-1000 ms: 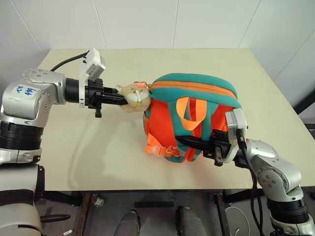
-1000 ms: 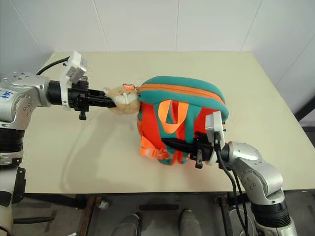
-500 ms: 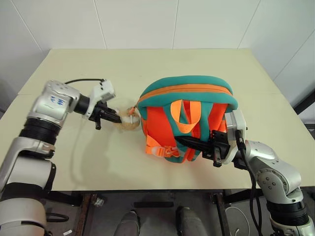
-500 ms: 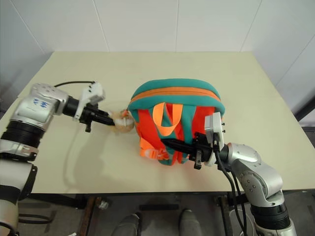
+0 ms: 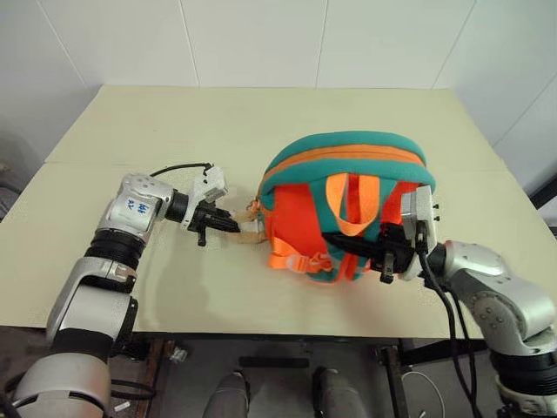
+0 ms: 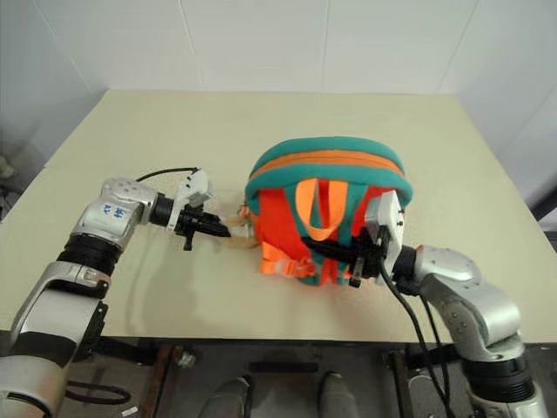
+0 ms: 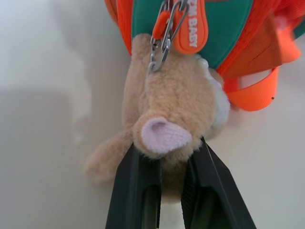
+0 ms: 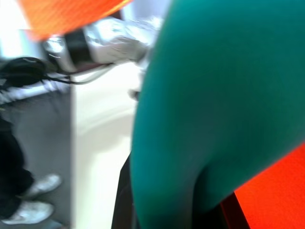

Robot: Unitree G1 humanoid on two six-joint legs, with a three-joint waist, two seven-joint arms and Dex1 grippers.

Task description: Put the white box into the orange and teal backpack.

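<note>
Item 1, left tool [image 5: 228, 223]: clamped on the plush charm [image 7: 174, 114], which hangs by a metal clip [image 7: 161, 40] from the backpack's left side. A second ago I had this tool raised well above the surface with the charm pulled out level; it has since come down, and the charm now lies on the surface [image 5: 174, 122], just left of the backpack.

Item 2, orange and teal backpack [image 5: 348, 165]: upright, strap side toward me, zip line along the top closed as far as I can see. It sits at about the same height as a second ago.

Item 3, right tool [image 5: 348, 246]: reaching in under a teal strap [image 8: 214, 95] at the backpack's lower right; I cannot tell whether its fingers grip it.

Item 4, white box: nowhere on the surface around the backpack. My reading: it may already be inside, and I am drawing the zip shut by the charm.
</note>
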